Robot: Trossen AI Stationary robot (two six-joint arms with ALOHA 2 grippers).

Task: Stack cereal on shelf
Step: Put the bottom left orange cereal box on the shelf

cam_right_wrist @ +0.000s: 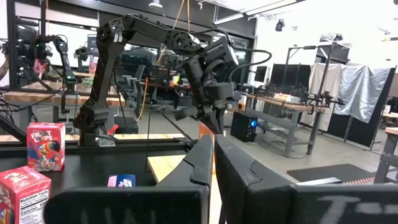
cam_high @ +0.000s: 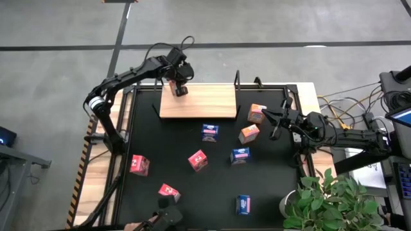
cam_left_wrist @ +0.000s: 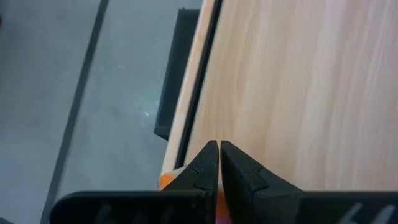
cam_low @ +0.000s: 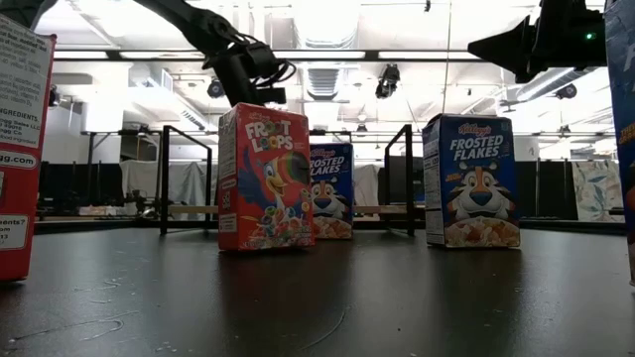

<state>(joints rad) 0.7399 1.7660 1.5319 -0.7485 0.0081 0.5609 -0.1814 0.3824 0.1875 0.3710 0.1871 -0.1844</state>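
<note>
My left gripper [cam_high: 181, 86] is shut over the far left corner of the light-wood shelf [cam_high: 199, 102], with an orange cereal box [cam_left_wrist: 165, 180] under its fingers. On the black mat lie two more orange boxes [cam_high: 257, 113] [cam_high: 249, 133], three blue ones [cam_high: 210, 132] [cam_high: 239, 155] [cam_high: 243, 204] and three red ones [cam_high: 139, 164] [cam_high: 198, 160] [cam_high: 169, 190]. My right gripper [cam_high: 276, 125] is shut on nothing and hovers at the mat's right side, pointing toward the shelf. My left gripper comes at the orange box [cam_right_wrist: 205, 129] from above, slanting down toward the shelf board [cam_left_wrist: 298, 93]. Its shut fingers [cam_left_wrist: 202, 165] cover part of the box but do not hold it. Whether the box rests on the board, I cannot tell.
Thin black posts [cam_high: 237, 80] [cam_high: 154, 109] stand at the shelf's ends. A potted plant [cam_high: 327, 199] sits at the near right corner and cables [cam_high: 347, 106] lie along the right edge. A dark device [cam_high: 167, 215] sits at the near edge.
</note>
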